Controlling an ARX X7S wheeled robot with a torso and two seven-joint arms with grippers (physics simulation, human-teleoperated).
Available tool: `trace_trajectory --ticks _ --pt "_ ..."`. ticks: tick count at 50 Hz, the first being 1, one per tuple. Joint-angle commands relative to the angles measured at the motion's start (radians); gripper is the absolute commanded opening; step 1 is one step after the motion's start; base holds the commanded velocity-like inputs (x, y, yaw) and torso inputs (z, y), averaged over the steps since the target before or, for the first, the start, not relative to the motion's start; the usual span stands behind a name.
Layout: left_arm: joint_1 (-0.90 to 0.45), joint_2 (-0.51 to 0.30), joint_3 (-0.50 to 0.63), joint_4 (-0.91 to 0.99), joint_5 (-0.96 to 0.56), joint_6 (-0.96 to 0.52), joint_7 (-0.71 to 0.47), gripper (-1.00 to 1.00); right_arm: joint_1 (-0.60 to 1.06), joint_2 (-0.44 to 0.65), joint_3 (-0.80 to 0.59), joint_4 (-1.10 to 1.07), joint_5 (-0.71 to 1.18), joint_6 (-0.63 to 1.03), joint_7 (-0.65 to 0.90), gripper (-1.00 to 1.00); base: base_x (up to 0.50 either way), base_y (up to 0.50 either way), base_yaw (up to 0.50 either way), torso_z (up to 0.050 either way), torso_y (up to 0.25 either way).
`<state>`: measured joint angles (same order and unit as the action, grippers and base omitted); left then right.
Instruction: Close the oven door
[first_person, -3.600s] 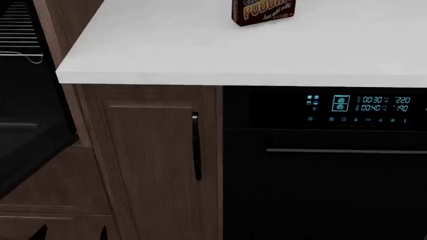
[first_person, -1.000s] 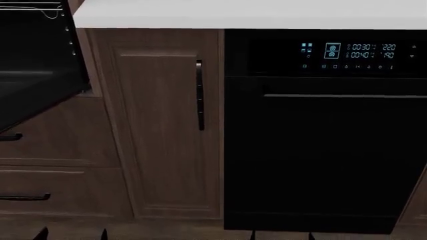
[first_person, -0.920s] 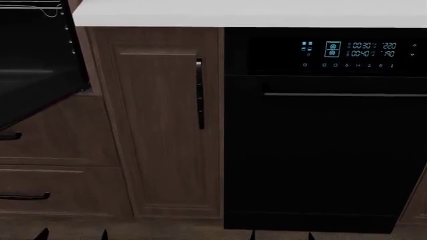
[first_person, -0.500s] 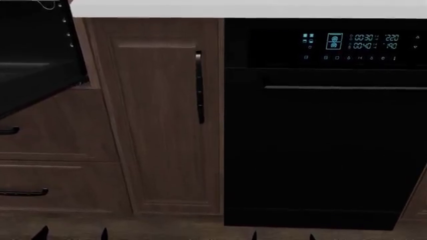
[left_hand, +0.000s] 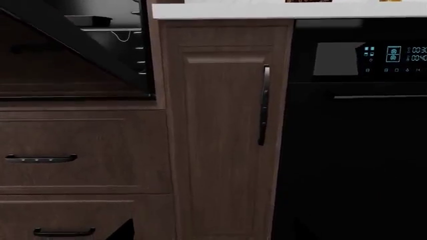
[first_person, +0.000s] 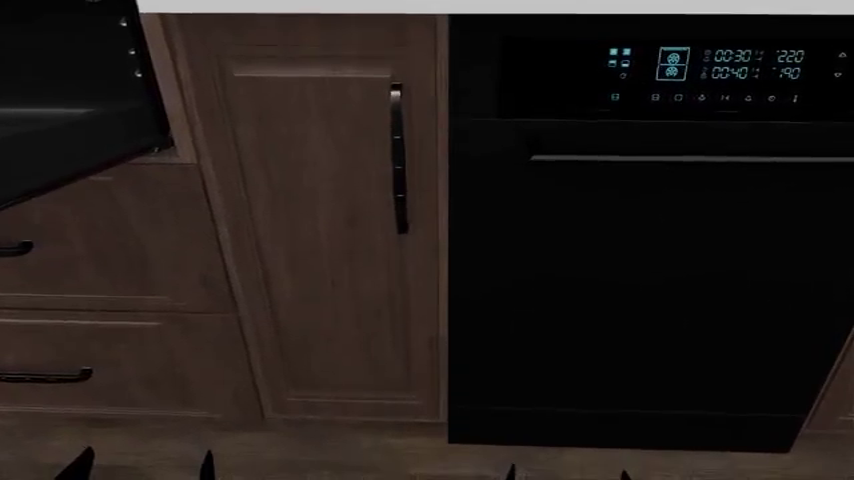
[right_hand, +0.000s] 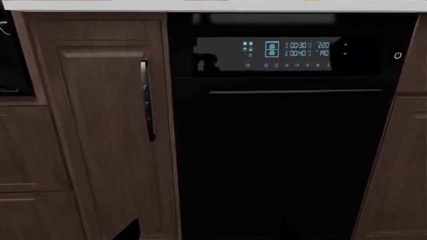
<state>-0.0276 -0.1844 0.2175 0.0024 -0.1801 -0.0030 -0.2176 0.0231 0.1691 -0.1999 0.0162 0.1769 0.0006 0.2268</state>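
Hanging open at the far left of the head view, the wide flat black oven door (first_person: 60, 150) slopes down and outward from its dark cavity, above two brown wooden drawers with black bar handles (first_person: 114, 235). In the left wrist view its underside (left_hand: 67, 32) cuts diagonally across the wire racks (left_hand: 117, 31). Beside the oven stands a tall brown wooden cabinet door with a black vertical handle (first_person: 334, 230), then a black appliance front with a cyan digital display (first_person: 647, 280). Only dark fingertips of the left gripper (first_person: 140, 466) and right gripper (first_person: 567, 474) show at the lower edge, apart and holding nothing, well away from the door.
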Motion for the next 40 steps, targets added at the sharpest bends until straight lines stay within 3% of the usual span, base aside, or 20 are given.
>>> trace_trajectory --ticks 1,10,14,19,26,32,40 --pt "-0.001 -0.005 0.006 0.004 -0.005 -0.003 -0.006 1.00 0.002 0.005 -0.006 0.001 0.005 0.000 0.007 1.00 0.00 0.00 0.00 -0.032 0.000" --pt "-0.018 -0.016 0.009 0.040 -0.014 -0.075 -0.021 1.00 0.021 0.019 -0.019 -0.039 0.015 0.081 0.011 1.00 0.00 0.00 0.00 -0.025 0.000" --pt "-0.067 -0.031 0.035 0.051 -0.011 -0.226 -0.024 1.00 0.052 0.028 -0.015 -0.083 0.082 0.247 -0.001 1.00 0.00 0.00 0.00 0.000 0.000" --pt "-0.078 -0.053 0.049 0.076 -0.010 -0.313 -0.022 1.00 0.054 0.037 -0.011 -0.095 0.139 0.334 -0.022 1.00 0.00 0.00 0.00 0.000 0.000" --pt "-0.115 -0.092 0.104 0.111 -0.036 -0.551 0.016 1.00 0.059 0.044 0.009 -0.091 0.239 0.477 -0.037 1.00 0.00 0.00 0.00 0.000 0.000" --pt "-0.103 -0.122 0.072 0.153 -0.106 -0.736 0.026 1.00 0.031 0.056 0.037 -0.122 0.319 0.580 -0.033 1.00 0.00 0.00 0.00 0.000 0.000" --pt "-0.076 -0.137 0.102 0.108 -0.101 -0.754 0.041 1.00 0.018 0.064 0.055 -0.123 0.398 0.683 -0.034 1.00 0.00 0.00 0.00 0.000 0.000"
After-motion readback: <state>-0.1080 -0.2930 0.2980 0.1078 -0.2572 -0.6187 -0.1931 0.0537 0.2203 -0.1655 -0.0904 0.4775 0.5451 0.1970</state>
